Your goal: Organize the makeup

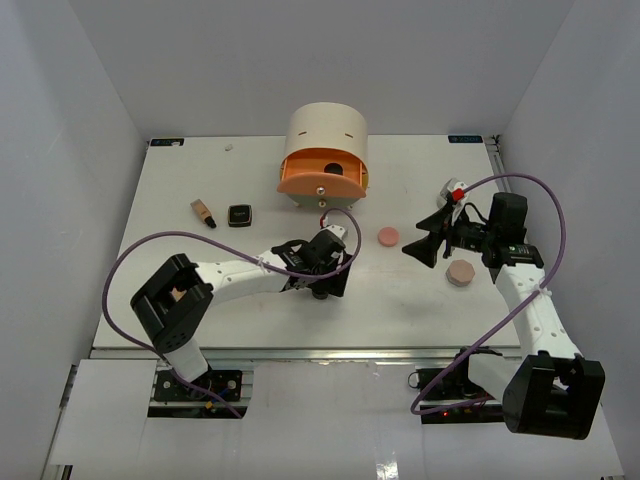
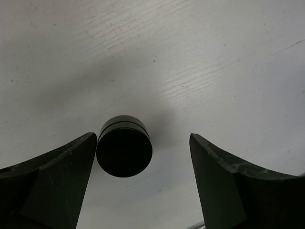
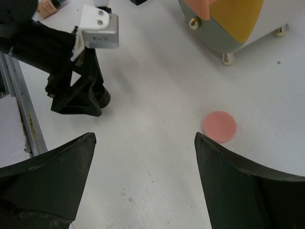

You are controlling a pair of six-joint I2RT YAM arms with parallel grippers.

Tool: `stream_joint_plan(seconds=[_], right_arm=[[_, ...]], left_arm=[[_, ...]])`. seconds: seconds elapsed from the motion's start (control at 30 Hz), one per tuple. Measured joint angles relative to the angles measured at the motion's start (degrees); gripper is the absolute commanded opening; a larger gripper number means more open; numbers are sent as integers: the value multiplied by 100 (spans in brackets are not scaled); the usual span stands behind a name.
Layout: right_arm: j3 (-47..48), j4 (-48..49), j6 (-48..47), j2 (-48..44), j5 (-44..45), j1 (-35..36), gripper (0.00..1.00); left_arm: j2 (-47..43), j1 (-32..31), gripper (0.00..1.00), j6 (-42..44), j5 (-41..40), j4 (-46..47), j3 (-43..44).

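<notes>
Closest to my left wrist camera, the left gripper (image 2: 143,138) has its dark fingers spread wide down at the white table (image 2: 214,57), and a small black round pot (image 2: 124,152) stands upright between them; it sits right up against one finger with a clear gap to the other, so nothing is clamped. From above I see this gripper near the middle of the table, in front of the cream cylindrical drawer unit (image 1: 325,130), whose orange drawer (image 1: 320,180) is pulled out. On my right side, the right gripper (image 3: 145,136) is also spread wide and holds nothing, with bare table between its fingers. Just ahead of it lies a flat pink round compact (image 3: 219,126), and a peach round compact (image 1: 460,273) rests beside the right arm. Far left, a black square compact (image 1: 239,215) lies near a tan bottle with a dark cap (image 1: 203,212)
</notes>
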Motion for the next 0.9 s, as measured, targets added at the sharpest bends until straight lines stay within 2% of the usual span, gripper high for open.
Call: stream_joint_plan(seconds=[0.17, 0.27, 0.37, 0.43, 0.47, 0.53, 0.7, 0.9], right_arm=[[-68, 152, 26, -69, -284, -96, 91], [-93, 161, 40, -70, -363, -156, 91], [-93, 187, 44, -70, -426, -181, 91], [-95, 198, 44, -70, -471, -196, 91], [-95, 202, 44, -70, -486, -204, 91], [-95, 202, 47, -70, -505, -219, 91], [-95, 204, 59, -70, -531, -257, 91], [-97, 202, 61, -75, -550, -323, 91]], left_arm=[[302, -113, 73, -74, -355, -343, 158], [327, -142, 63, -88, -517, -483, 195], [327, -157, 48, -122, -615, -557, 221], [327, -168, 31, -130, -646, -583, 228], [326, -173, 29, -143, -661, -602, 234], [310, -179, 19, -154, -676, -643, 246], [-46, -189, 13, -135, -765, -820, 464], [-815, 18, 12, 79, -871, -731, 1604]])
